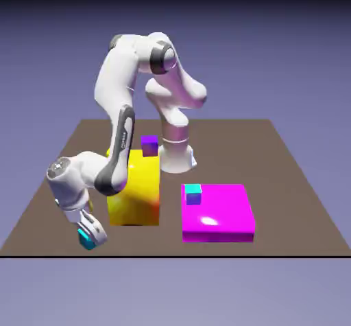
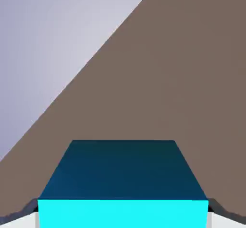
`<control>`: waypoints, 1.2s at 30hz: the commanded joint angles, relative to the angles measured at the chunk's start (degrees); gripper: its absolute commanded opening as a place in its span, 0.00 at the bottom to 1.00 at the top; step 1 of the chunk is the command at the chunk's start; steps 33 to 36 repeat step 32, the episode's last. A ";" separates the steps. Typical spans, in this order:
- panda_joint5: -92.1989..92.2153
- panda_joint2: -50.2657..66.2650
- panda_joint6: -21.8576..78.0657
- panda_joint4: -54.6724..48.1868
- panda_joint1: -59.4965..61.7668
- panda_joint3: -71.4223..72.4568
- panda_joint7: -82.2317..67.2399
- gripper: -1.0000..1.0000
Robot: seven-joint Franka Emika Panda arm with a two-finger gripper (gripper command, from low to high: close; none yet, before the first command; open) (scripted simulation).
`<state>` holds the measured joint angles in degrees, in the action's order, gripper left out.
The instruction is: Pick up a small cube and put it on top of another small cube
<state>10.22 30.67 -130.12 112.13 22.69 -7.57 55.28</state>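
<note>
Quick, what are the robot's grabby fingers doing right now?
Gripper: fingers closed on a bright cyan cube, one on each side.

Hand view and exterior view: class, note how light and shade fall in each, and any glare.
Exterior view: small white glare on the magenta block, mottled orange shading low on the yellow block, black band along the top edge; hand view: held cube's near face flat bright cyan, its adjoining face dark blue, backdrop palest near the table's slanting edge.
</note>
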 commanded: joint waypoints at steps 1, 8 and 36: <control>-0.69 -2.08 1.12 0.96 -0.93 0.23 -0.22 0.00; -4.20 -16.61 3.78 12.76 -10.66 4.56 -5.49 0.00; -10.60 -39.31 4.01 35.12 -27.56 12.09 -14.43 1.00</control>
